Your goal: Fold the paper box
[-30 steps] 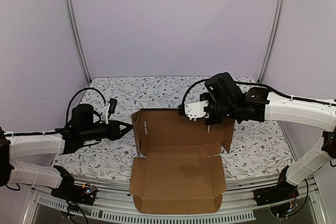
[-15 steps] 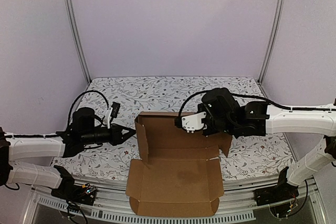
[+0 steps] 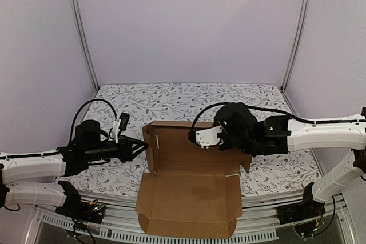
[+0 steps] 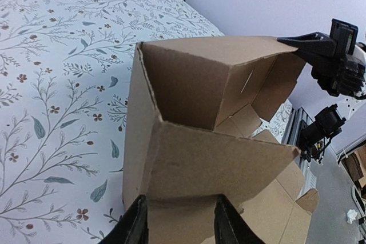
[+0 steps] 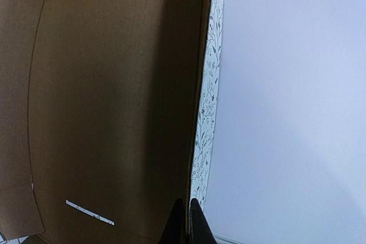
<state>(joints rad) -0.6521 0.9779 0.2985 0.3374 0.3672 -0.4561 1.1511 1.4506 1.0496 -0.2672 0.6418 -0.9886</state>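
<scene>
top: high rear, looking down, far | both wrists: close-up on paper box (image 4: 217,158) | shared by all

the paper box (image 3: 189,161) raised upright walls that barred the way at 9, 12 and 3 o'clock; its 6 o'clock side lay flat and open. the left gripper (image 3: 141,148), fingers apart, crowded the 9 o'clock wall, and the right gripper (image 5: 187,204) pinched the 12 o'clock rim. the floral table (image 3: 171,98) beyond gave room from 10 to 2 o'clock.

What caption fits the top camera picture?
Right gripper pinches the back wall of the cardboard box; left gripper sits open beside it.
</scene>
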